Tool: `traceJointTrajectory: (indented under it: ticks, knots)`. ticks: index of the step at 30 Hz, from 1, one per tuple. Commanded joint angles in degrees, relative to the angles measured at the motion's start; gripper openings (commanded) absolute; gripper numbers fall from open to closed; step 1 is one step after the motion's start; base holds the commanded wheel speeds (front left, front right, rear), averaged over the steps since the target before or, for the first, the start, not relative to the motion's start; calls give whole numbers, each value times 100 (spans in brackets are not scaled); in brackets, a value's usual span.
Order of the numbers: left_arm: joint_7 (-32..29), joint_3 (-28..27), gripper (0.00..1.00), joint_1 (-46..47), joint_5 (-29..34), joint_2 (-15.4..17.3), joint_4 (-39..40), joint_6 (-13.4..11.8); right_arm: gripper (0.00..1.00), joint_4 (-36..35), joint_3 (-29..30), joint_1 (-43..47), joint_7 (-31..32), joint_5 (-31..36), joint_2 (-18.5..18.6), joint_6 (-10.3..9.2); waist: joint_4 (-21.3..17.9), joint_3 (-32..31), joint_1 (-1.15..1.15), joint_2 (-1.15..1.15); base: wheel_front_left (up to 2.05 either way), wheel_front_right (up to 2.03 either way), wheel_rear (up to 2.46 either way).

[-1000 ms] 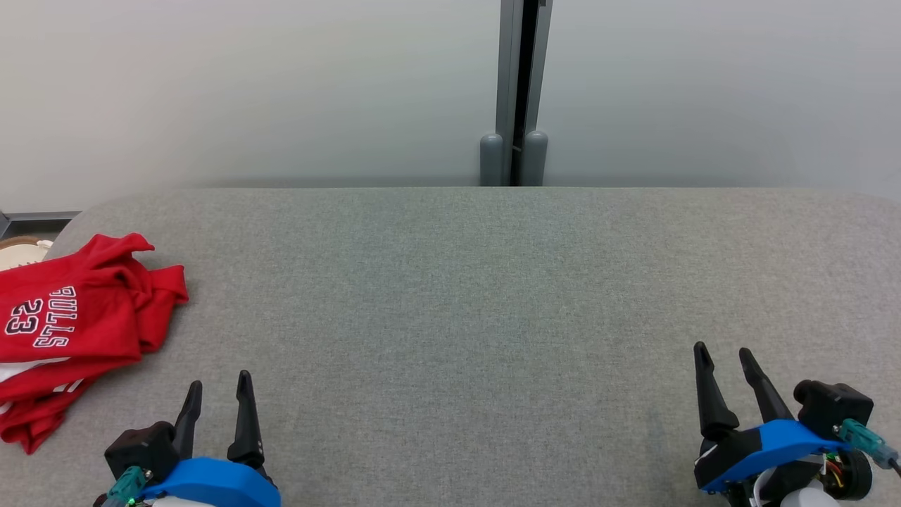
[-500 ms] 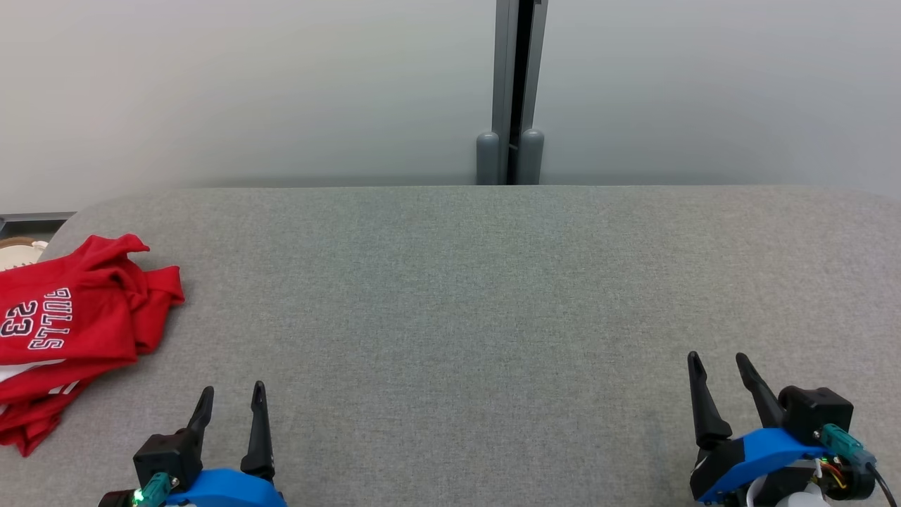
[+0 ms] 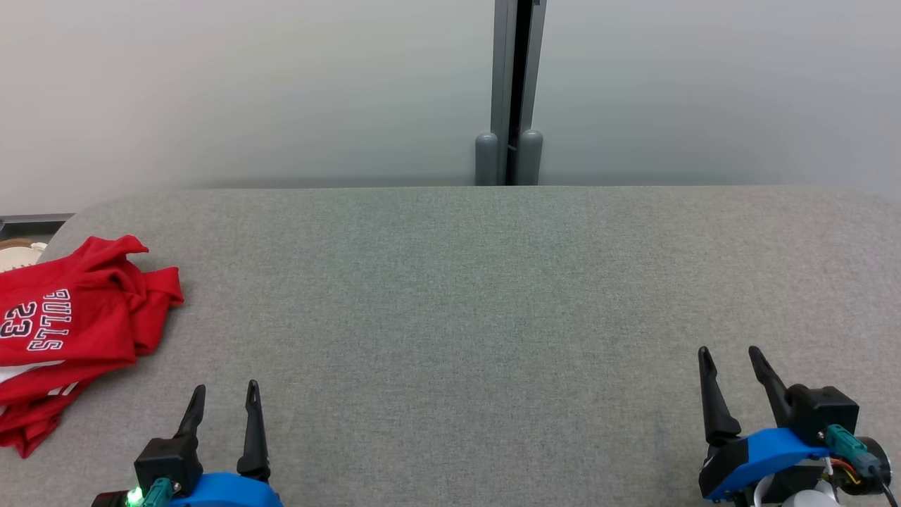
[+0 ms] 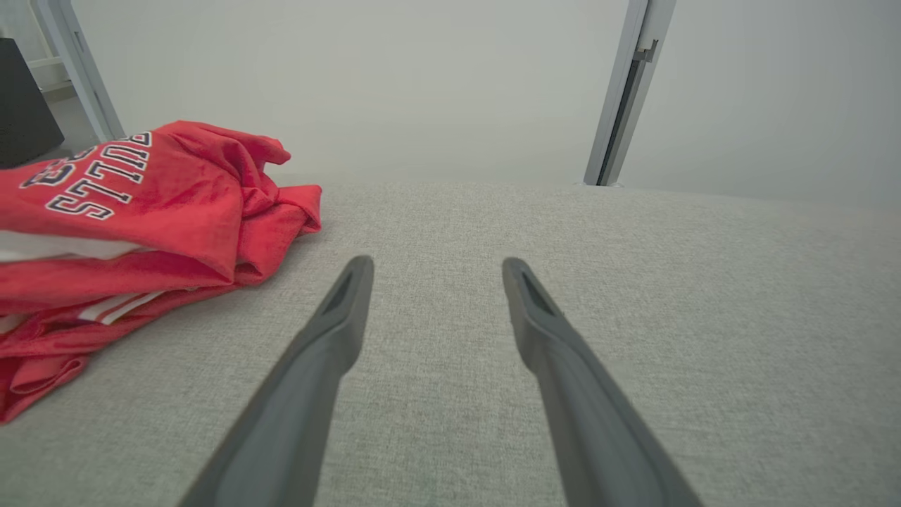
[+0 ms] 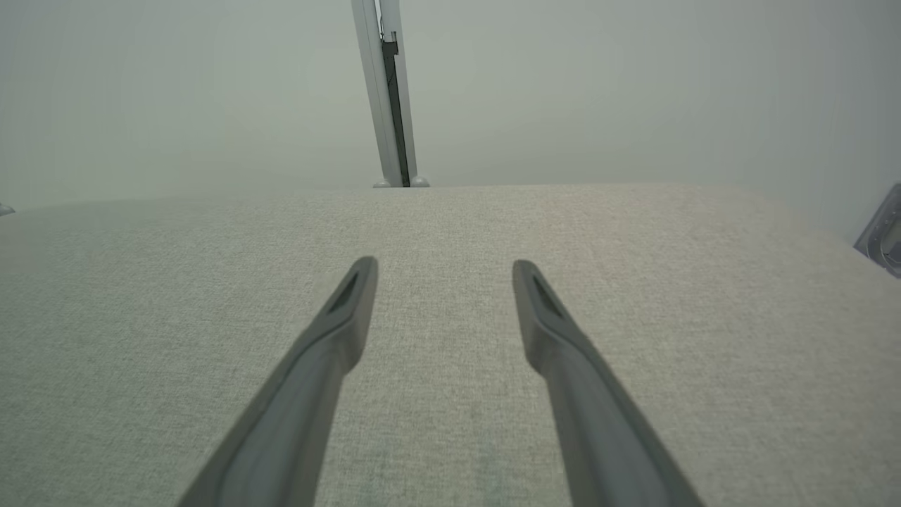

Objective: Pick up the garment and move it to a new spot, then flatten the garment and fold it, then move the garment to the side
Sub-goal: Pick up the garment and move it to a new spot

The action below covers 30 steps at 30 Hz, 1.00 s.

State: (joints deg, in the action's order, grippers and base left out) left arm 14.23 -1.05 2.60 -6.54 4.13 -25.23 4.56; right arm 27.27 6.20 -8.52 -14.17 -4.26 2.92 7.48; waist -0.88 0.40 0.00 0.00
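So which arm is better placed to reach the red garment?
Left. The left gripper, jaws open, sits near the red garment; the right gripper is far off on the opposite side.

A wide grey fabric-covered tabletop [image 3: 457, 282] with rounded far corners stretches across the head view, its woven cover smooth and even. At its left end, near the rounded far-left corner, lies a red garment [image 3: 70, 324] of soft cloth, resting directly on the grey fabric. It is heaped in loose layers, with white stripes showing between the folds and white-outlined lettering, "BULLS 23", on its top face. A bunched fold sticks out toward the middle of the tabletop.
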Motion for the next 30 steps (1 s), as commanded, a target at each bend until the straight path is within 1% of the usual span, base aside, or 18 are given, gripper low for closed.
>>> traceJointTrajectory:
  ticks: [1,8,13,15,16,17,25,30]
  knots:
    - [42,-21,100,-47,111,-8,23,-13,100,-19,21,30,-50,124,1,2,1,0,0,0,0,0,0]
    - [105,-16,100,-81,377,-32,-19,18,100,39,-5,74,-114,251,2,2,12,-7,0,0,0,0,0]
    - [104,-85,100,-64,343,-57,-85,2,100,87,-227,45,-107,166,-2,2,192,6,0,0,0,0,0]
    - [104,-153,100,-52,314,-64,-100,-31,100,109,-441,12,-107,108,1,2,399,-2,0,0,0,0,0]
    - [104,-153,100,-52,314,-64,-100,-31,100,109,-441,12,-107,108,1,2,399,-2,0,0,0,0,0]
    - [104,-172,100,-50,301,-67,-118,-32,100,116,-512,11,-107,82,1,2,491,-8,0,0,0,0,0]
    - [104,-437,100,-204,299,-28,-164,-42,100,276,-1088,-20,-106,-141,3,2,1460,-68,0,0,0,0,0]
    - [104,-706,100,-408,256,43,-126,-82,100,355,-1445,-85,-107,-326,5,2,1947,-83,0,0,0,0,0]
